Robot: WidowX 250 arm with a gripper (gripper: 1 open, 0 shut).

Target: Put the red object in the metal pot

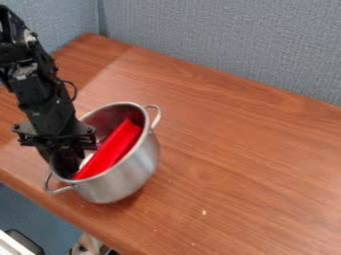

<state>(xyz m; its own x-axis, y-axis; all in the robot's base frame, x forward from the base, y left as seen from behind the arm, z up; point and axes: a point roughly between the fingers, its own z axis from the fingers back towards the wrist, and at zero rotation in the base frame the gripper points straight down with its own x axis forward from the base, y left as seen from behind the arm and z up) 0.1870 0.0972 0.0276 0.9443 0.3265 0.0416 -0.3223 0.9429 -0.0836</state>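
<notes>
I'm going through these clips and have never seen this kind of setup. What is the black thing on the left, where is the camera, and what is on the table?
The black thing is a single robot arm; its gripper points down at the near rim of the metal pot. There is one view, from a camera looking down at an angle across a wooden table with a grey wall behind. The shiny pot stands near the table's front-left edge, with small loop handles. Inside it lies the red object, a flat slab leaning against the pot's inner wall. Whether the gripper holds the slab or has let go cannot be told: its fingers are dark and blurred.
</notes>
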